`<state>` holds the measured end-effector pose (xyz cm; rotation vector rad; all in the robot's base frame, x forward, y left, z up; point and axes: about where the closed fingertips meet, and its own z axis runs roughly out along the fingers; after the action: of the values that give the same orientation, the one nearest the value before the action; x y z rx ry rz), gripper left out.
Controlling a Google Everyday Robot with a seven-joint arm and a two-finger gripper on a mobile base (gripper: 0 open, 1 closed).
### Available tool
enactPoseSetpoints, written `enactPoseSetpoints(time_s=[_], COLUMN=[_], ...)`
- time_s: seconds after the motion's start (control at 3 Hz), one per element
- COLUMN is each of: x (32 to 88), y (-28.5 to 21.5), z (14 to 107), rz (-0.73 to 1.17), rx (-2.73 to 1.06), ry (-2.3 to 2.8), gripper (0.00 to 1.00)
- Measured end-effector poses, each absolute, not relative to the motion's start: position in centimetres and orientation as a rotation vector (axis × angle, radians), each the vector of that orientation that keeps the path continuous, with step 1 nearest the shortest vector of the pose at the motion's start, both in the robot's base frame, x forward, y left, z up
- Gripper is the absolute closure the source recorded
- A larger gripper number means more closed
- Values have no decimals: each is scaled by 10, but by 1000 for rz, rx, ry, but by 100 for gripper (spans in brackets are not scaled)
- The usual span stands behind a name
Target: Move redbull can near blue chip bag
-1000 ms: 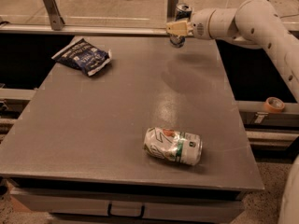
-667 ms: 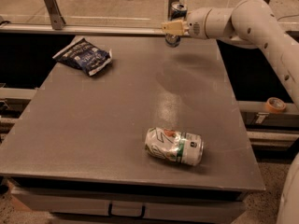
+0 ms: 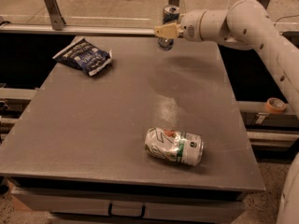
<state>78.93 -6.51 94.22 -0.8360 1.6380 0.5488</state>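
Note:
The redbull can (image 3: 170,12) is slim, blue and silver, and stands upright at the table's far edge, right of centre. My gripper (image 3: 166,31) reaches in from the right and is shut on the can's middle, so only the can's top and bottom show. The can's base hangs slightly above the grey table (image 3: 107,111). The blue chip bag (image 3: 84,56) lies flat at the table's far left corner, well to the left of the can and gripper.
A wider white and green can (image 3: 174,146) lies on its side near the table's front, right of centre. My arm (image 3: 243,24) spans the far right corner. A tape roll (image 3: 274,105) sits on a ledge to the right, off the table.
My gripper has moved left along the table's far edge with the redbull can in it. The chip bag and the white and green can have not moved.

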Motion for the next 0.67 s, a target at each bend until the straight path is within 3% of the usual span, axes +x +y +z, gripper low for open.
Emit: enactPoseSetpoints(time_s=[0.67], x=[738], y=[37], z=[937], rz=[749], rx=[-1066], ry=[1522], gripper=[100])
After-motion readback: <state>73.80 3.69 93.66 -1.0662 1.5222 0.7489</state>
